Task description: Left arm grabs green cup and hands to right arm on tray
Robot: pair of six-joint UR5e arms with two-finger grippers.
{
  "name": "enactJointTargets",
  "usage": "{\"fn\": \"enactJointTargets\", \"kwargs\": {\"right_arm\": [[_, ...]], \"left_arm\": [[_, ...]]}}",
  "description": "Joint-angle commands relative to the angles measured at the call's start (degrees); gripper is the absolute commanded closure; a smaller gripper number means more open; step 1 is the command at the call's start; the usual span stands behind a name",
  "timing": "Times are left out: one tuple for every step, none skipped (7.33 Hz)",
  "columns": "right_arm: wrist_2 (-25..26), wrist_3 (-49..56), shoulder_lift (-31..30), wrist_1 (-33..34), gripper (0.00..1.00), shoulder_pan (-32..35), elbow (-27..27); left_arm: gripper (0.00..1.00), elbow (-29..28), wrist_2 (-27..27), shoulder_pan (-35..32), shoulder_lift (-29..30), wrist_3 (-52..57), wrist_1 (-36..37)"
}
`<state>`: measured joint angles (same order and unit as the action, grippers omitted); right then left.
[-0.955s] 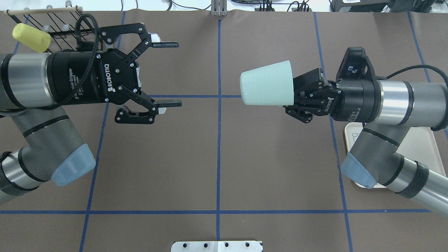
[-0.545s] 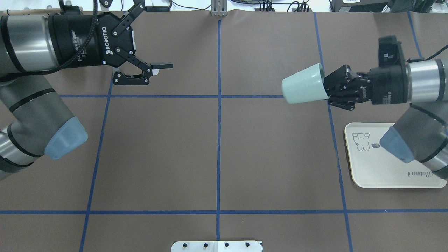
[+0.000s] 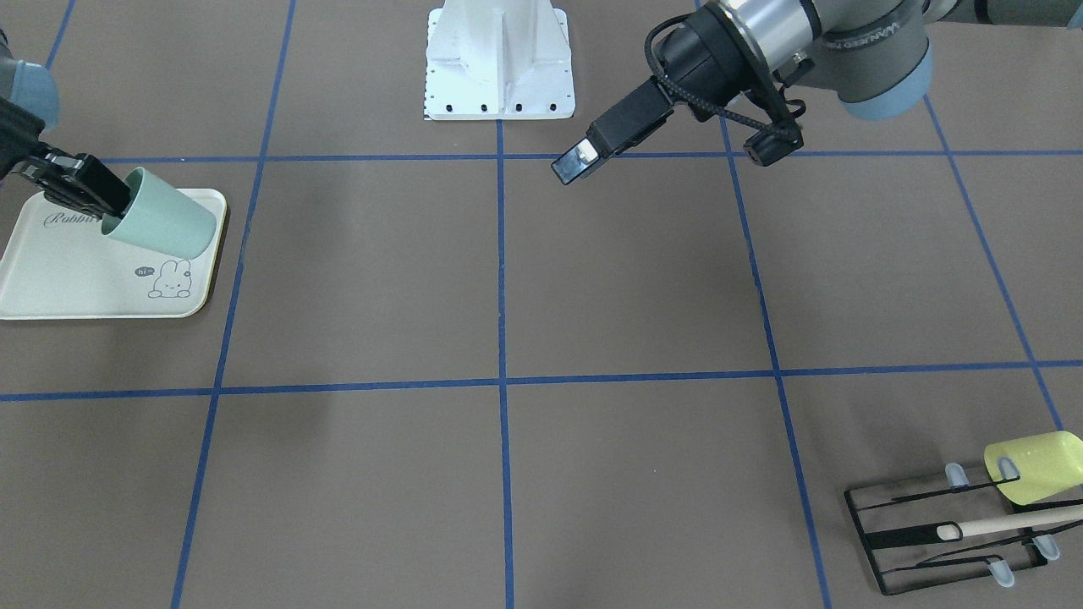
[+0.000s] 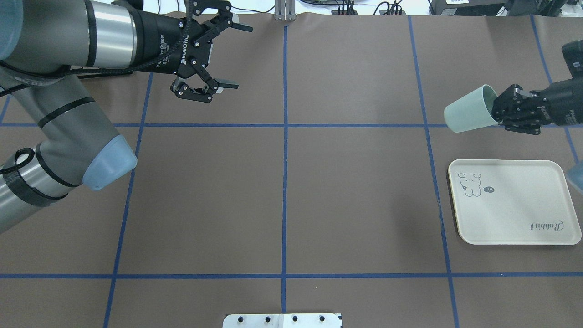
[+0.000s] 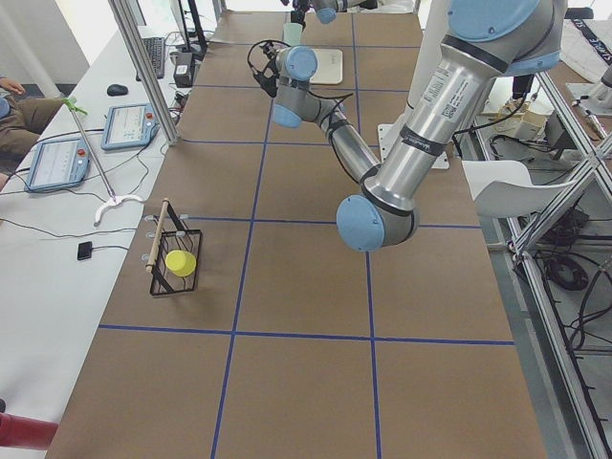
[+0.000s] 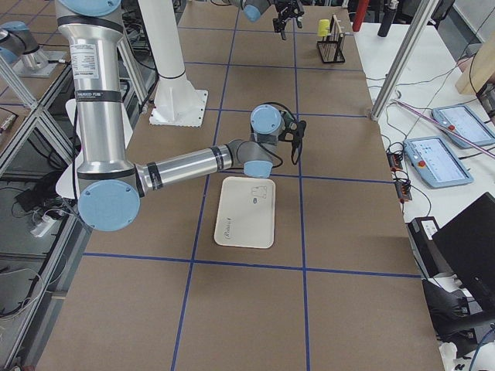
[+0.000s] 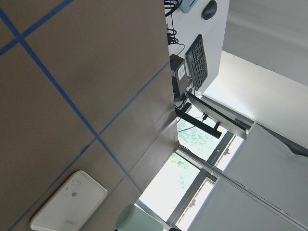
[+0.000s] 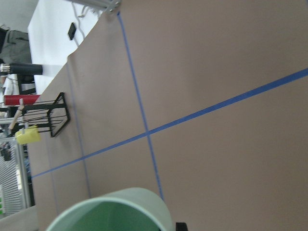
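Note:
The pale mint-green cup (image 4: 468,115) hangs tilted in the air, base toward the table's middle. My right gripper (image 4: 497,111) is shut on its rim. The cup is just past the far edge of the cream tray (image 4: 514,214). In the front view the cup (image 3: 162,225) overlaps the tray's (image 3: 76,283) corner, with the right gripper (image 3: 114,200) at its mouth. The cup's rim (image 8: 115,208) fills the bottom of the right wrist view. My left gripper (image 4: 236,57) is open and empty at the far left. It also shows in the front view (image 3: 584,158).
A yellow-green cup (image 3: 1034,466) sits on a black wire rack (image 3: 939,533) with a wooden bar at the far left corner. The robot's white base plate (image 3: 499,59) stands at the near middle edge. Blue tape lines grid the brown table.
My right arm has carried the green cup to the right, away from the middle, uncovering the tray. My left arm has pulled back toward the far left, its gripper still open.

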<state>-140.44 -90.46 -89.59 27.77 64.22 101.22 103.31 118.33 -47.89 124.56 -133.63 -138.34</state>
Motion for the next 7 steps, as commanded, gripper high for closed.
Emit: {"fn": "enactJointTargets", "kwargs": {"right_arm": [[2.26, 17.78, -6.53, 8.06, 1.0, 1.43, 0.12], [3.32, 28.13, -9.43, 13.31, 1.0, 1.43, 0.38], [3.42, 34.49, -10.33, 18.67, 1.0, 1.43, 0.64], [3.51, 37.95, -10.34, 23.25, 1.0, 1.0, 0.99], [4.9, 38.16, -10.6, 24.43, 1.0, -0.75, 1.08], [6.83, 38.08, -10.69, 25.4, 1.0, -4.42, 1.08], [8.33, 38.16, -10.86, 26.54, 1.0, -5.76, 1.08]], "left_arm": [[0.0, -0.65, 0.76, 0.08, 1.12, 4.61, 5.98], [0.0, -1.26, 0.67, 0.08, 1.12, 4.69, 5.98], [0.0, -1.53, 0.49, 0.17, 1.21, 4.69, 6.06], [0.0, -1.79, 0.32, 0.25, 1.21, 4.69, 5.98], [0.0, -2.14, 0.06, 0.34, 1.21, 4.69, 6.06], [0.0, -2.15, 0.05, 0.34, 1.29, 4.69, 5.98], [0.0, -2.15, 0.14, 0.43, 1.29, 4.69, 6.06]]}}
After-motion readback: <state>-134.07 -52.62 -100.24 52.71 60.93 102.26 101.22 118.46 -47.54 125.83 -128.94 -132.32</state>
